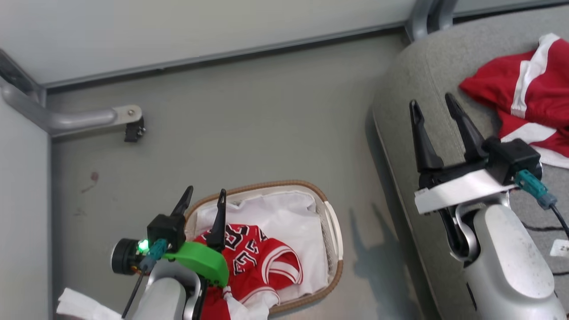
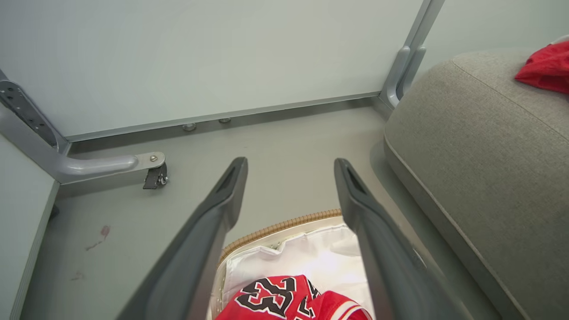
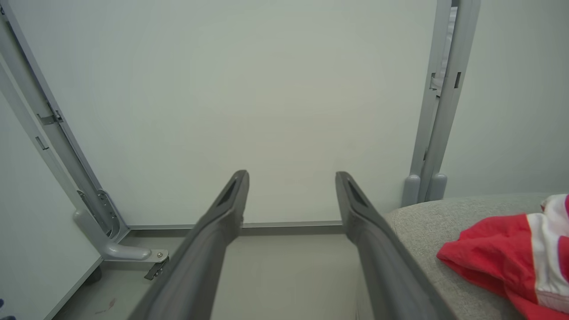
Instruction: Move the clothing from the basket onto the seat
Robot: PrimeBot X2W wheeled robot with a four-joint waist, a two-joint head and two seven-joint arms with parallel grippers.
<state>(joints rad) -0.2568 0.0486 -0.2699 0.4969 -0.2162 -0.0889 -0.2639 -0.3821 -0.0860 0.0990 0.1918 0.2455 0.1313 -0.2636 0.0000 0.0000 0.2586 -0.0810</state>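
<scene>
Clothing [image 1: 258, 266], a red lettered jersey, lies in basket [image 1: 331, 231] on white liner [image 1: 289, 218], just below and right of left claw [image 1: 205, 192], fingers apart, empty. Another red-white garment [image 1: 511, 89] lies on seat [image 1: 413, 89], right of right claw [image 1: 432, 100], also apart, empty.

Black numerals edged in white showed on the red jersey [image 2: 284, 300] that lay in the basket [image 2: 275, 227]. In the left wrist view a "3" was legible, while the digit beside it was creased and could be read as a 2 or a 3. In the head view the figures were folded and unclear. A small white tag [image 1: 561, 248] at the right edge bore marks too small to read.
</scene>
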